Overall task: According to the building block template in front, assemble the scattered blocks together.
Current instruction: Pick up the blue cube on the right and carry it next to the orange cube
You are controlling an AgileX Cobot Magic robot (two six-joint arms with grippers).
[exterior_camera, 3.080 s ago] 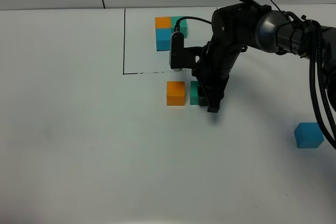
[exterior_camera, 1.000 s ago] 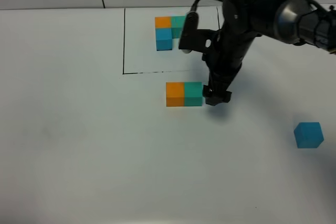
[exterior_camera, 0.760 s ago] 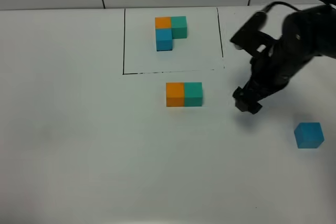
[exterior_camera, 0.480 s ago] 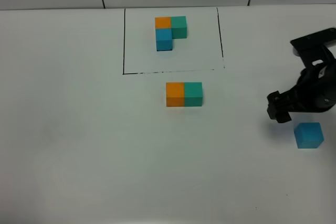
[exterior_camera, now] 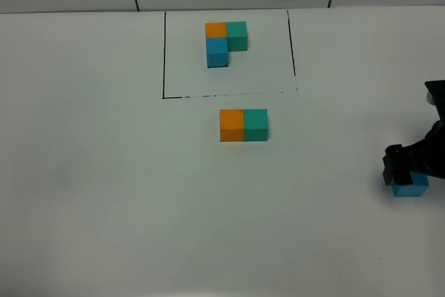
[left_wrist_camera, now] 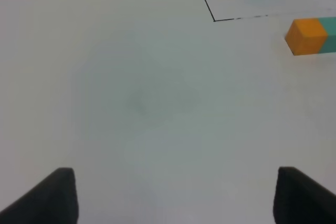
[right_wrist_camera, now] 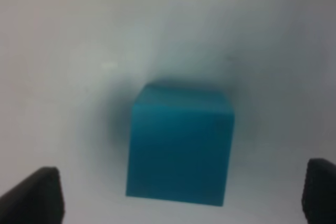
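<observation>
Under right gripper [exterior_camera: 407,166]: sky-blue cube [right_wrist_camera: 181,148], alone at far right of table [exterior_camera: 104,193], well apart from orange cube [exterior_camera: 231,124] and teal-green cube [exterior_camera: 256,124]; only one of the scattered blocks not joined.
Right gripper state: directly over sky-blue cube, fingers [right_wrist_camera: 31,198] spread wide either side, clear gap to both faces, nothing clamped; probably lined up to drop and pinch opposite faces.
Cube pose: flat on table, sides roughly square to the fingers in wrist view, slightly blurred; suits a straight pinch.
Orange and teal-green pair: mid-table, just outside lower line of black frame [exterior_camera: 164,53], touching flush, teal-green on the right-arm side; copies top row of building block template [exterior_camera: 224,43].
Template layout: inside black frame, orange beside teal-green, blue tucked against orange's near face, L shape; reference only, best left untouched.
Target spot: near face of loose orange cube, judged place for sky-blue.
Left gripper [left_wrist_camera: 176,198]: not seen from above, fingers apart, nothing between, over bare table; parked aside, likely to leave the right arm room.
Step judged: grasp of third cube, roughly two thirds through.
Risk: off-centre closing could twist the cube; sliding it in could nudge the finished pair.
</observation>
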